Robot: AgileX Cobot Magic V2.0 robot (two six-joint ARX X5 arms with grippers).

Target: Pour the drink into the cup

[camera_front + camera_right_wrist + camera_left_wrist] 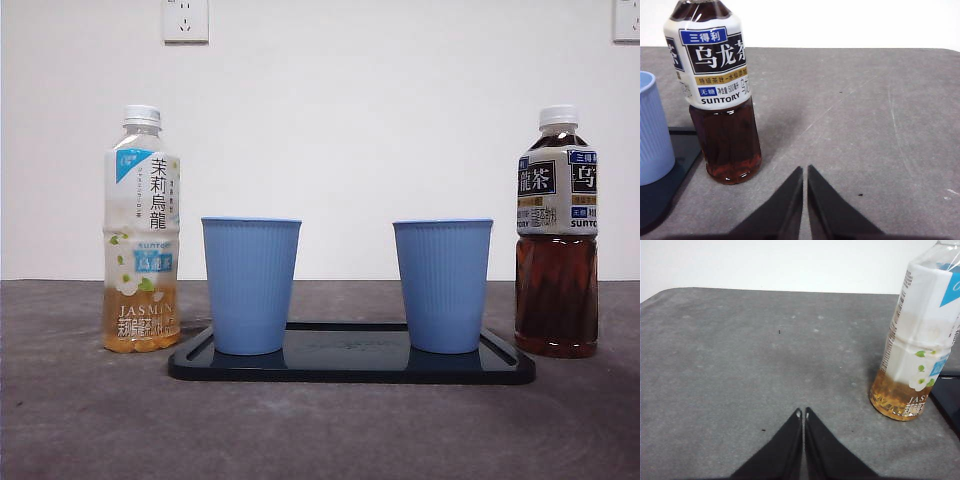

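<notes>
While both arms wait low over the grey table [90,420], neither has taken hold of anything; the left gripper [802,412] has its black jaws pressed together with only a hairline between the tips, and the right gripper [805,169] is closed the same way, empty. Near the left gripper, off to one side, stands the clear plastic jasmine-tea bottle with a white label and white cap [917,340] — only a low band of pale golden drink remains in it; near the right gripper stands the plastic oolong-tea bottle with a dark label and white cap [720,95], its dark brown tea reaching up to the neck. Between the two bottles lies the flat black rectangular tray [350,370], carrying two ribbed light-blue plastic cups, one on the jasmine side [250,285] and one on the oolong side [442,285], both upright and well apart. Both caps appear still in place, so pouring is not yet possible; the sensible start, I judge, is to spread the jaws wide before approaching a bottle, grasp it at mid-body — square to the label — and keep it vertical until the cap is dealt with.
</notes>
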